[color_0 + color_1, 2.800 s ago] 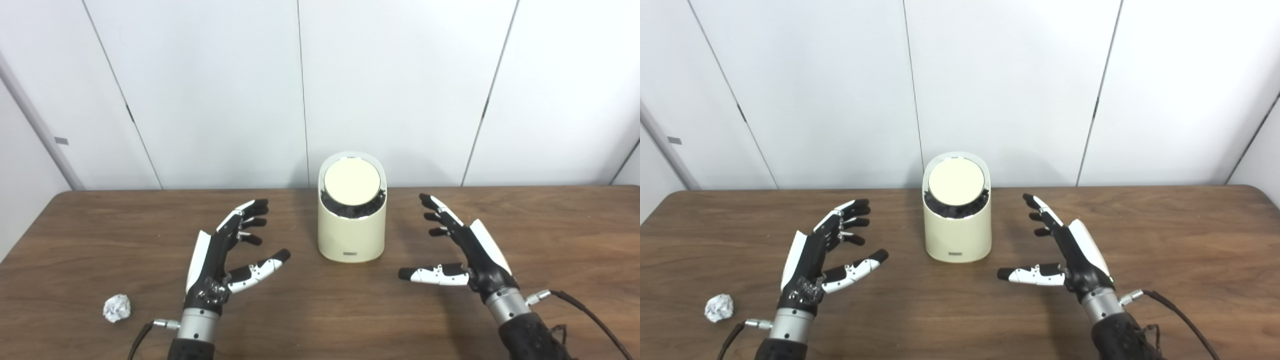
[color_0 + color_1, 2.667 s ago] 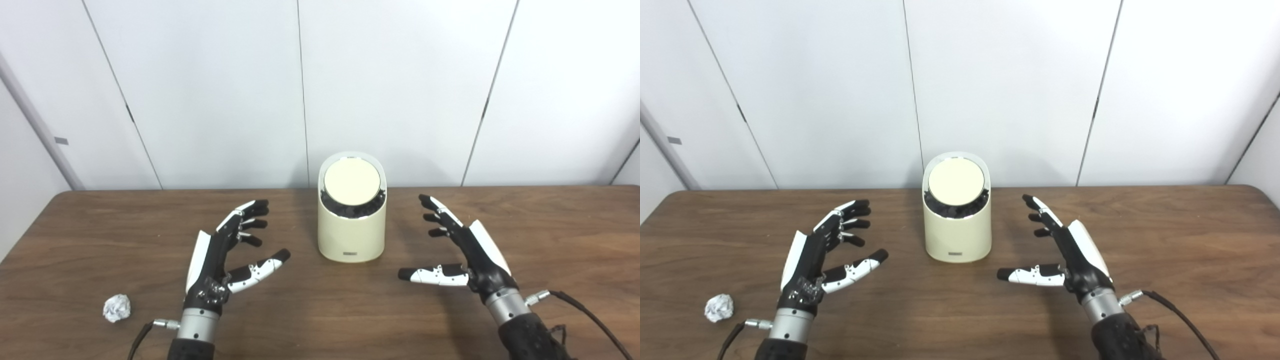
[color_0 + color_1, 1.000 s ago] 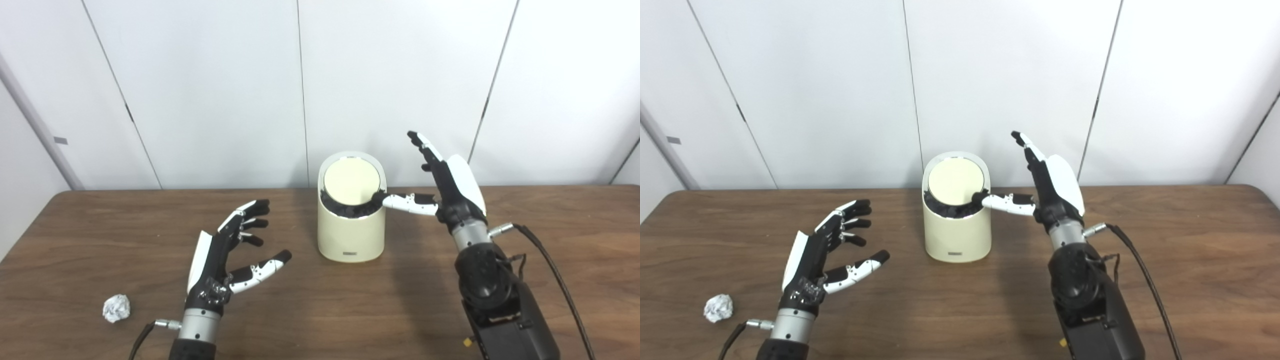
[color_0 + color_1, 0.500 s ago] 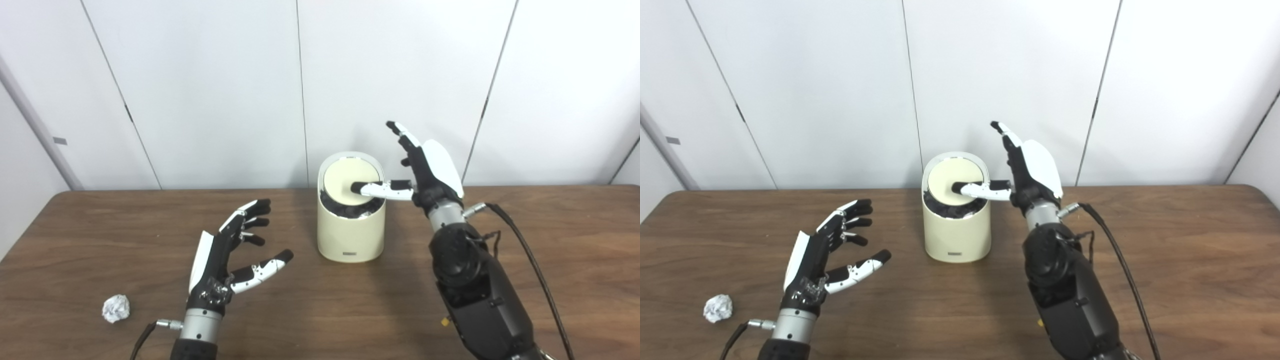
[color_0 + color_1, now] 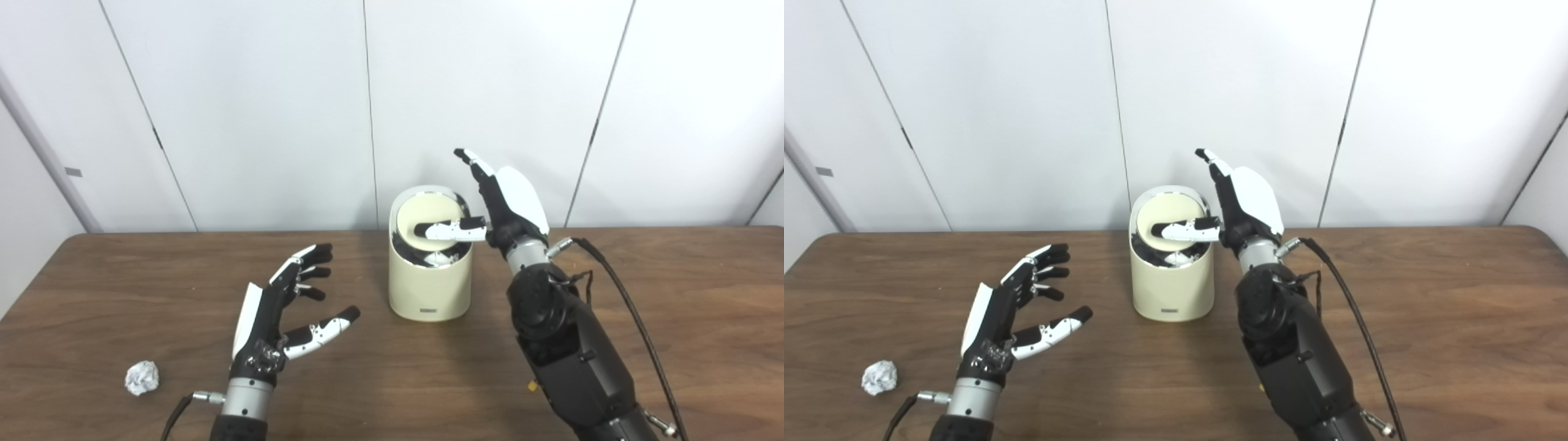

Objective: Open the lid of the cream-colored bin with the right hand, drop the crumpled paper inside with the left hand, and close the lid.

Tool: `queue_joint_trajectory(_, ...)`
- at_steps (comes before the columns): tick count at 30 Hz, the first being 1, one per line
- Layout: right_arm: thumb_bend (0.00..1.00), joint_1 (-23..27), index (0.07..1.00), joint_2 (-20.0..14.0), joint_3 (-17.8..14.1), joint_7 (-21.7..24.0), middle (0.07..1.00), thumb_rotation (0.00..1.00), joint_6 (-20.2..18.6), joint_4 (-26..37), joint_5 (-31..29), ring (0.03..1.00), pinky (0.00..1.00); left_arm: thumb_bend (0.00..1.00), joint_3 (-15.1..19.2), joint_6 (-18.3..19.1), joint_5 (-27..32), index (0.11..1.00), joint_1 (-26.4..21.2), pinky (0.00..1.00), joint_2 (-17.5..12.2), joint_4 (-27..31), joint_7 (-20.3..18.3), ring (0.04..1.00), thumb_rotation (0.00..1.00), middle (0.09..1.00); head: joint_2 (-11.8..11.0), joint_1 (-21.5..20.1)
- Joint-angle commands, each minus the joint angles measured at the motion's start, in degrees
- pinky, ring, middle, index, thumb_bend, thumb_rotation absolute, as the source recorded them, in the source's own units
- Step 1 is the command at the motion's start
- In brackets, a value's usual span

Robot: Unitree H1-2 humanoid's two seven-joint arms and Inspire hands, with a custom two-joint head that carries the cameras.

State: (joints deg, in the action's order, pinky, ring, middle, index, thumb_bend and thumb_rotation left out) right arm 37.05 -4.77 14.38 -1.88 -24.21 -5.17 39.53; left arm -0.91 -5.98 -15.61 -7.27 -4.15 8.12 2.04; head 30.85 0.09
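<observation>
A cream-colored bin point(image 5: 430, 288) stands at the back middle of the brown table point(image 5: 392, 380). Its round lid point(image 5: 429, 211) is still closed, and a shiny dark rim with a white reflection of my hand shows below its front edge. My right hand point(image 5: 499, 202) is raised beside the bin's right side, open, with its thumb lying across the lid. A crumpled paper ball point(image 5: 141, 377) rests near the table's front left. My left hand point(image 5: 275, 312) hovers open to the right of the ball, well apart from it and empty.
White wall panels point(image 5: 245, 110) rise right behind the table's far edge and the bin. A black cable point(image 5: 637, 318) runs from my right wrist over the table's right part.
My right hand rose from the table, swung left to the bin, and its thumb slid across the lid, which is still closed. The left hand and paper ball have barely moved.
</observation>
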Motion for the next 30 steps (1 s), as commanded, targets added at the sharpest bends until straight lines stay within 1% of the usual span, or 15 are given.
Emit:
queue_joint_trajectory(1, 0.83, 3.3, 0.922, 0.0, 0.1, -0.3, 0.935, 0.4, 0.5, 0.7, 0.6, 0.925, 0.82, 0.71, 0.0, -1.0, 0.2, 0.815, -1.5, 0.6, 0.0, 1.4, 0.6, 0.747, 0.11, 0.802, 0.3, 0.0)
queue_joint_trajectory(4, 0.82, 3.2, 0.92, -0.1, 0.3, -0.3, 0.934, 0.38, 0.3, 0.4, 0.7, 0.923, 0.82, 0.71, 0.0, -0.9, 0.0, 0.815, -1.3, 0.6, 0.0, 1.7, 0.6, 0.75, 0.13, 0.802, 0.2, 0.0)
queue_joint_trajectory(12, 0.82, 2.5, 0.899, -0.8, -0.2, -1.4, 0.914, 0.32, 0.8, -1.3, 0.5, 0.896, 0.8, 0.71, 0.2, -1.0, 0.2, 0.81, -0.9, 0.6, -0.2, 1.9, 0.5, 0.743, 0.12, 0.798, 0.6, 0.0)
queue_joint_trajectory(18, 0.78, 1.9, 0.898, -1.6, 0.2, -1.2, 0.913, 0.26, 0.8, -1.8, 0.8, 0.892, 0.79, 0.71, 0.2, -0.7, 0.7, 0.814, -0.7, 0.6, -0.2, 2.2, 0.2, 0.751, 0.12, 0.805, 0.7, -0.2)
queue_joint_trajectory(22, 0.73, 1.4, 0.9, -1.9, 0.4, -0.8, 0.914, 0.2, 0.4, -1.9, 1.0, 0.891, 0.8, 0.71, 0.2, -0.5, 0.5, 0.814, -0.6, 0.6, -0.2, 2.4, 0.3, 0.75, 0.13, 0.804, 0.8, -0.2)
queue_joint_trajectory(23, 0.73, 1.4, 0.9, -1.9, 0.5, -0.8, 0.914, 0.2, 0.4, -1.9, 1.0, 0.891, 0.8, 0.71, 0.2, -0.4, 0.4, 0.814, -0.5, 0.6, -0.2, 2.5, 0.3, 0.75, 0.13, 0.804, 0.9, -0.2)
queue_joint_trajectory(27, 0.71, 1.1, 0.9, -2.2, 0.6, -0.6, 0.916, 0.13, 0.3, -2.2, 1.0, 0.886, 0.8, 0.71, 0.1, -0.6, 0.2, 0.813, -0.6, 0.59, -0.2, 2.4, 0.4, 0.748, 0.12, 0.801, 1.1, -0.1)
queue_joint_trajectory(30, 0.71, 1.0, 0.895, -2.5, 0.9, -0.8, 0.91, 0.07, 0.5, -2.4, 1.5, 0.88, 0.79, 0.71, 0.1, -0.4, -0.2, 0.813, -0.5, 0.59, -0.2, 2.6, 0.5, 0.746, 0.14, 0.799, 1.2, 0.0)
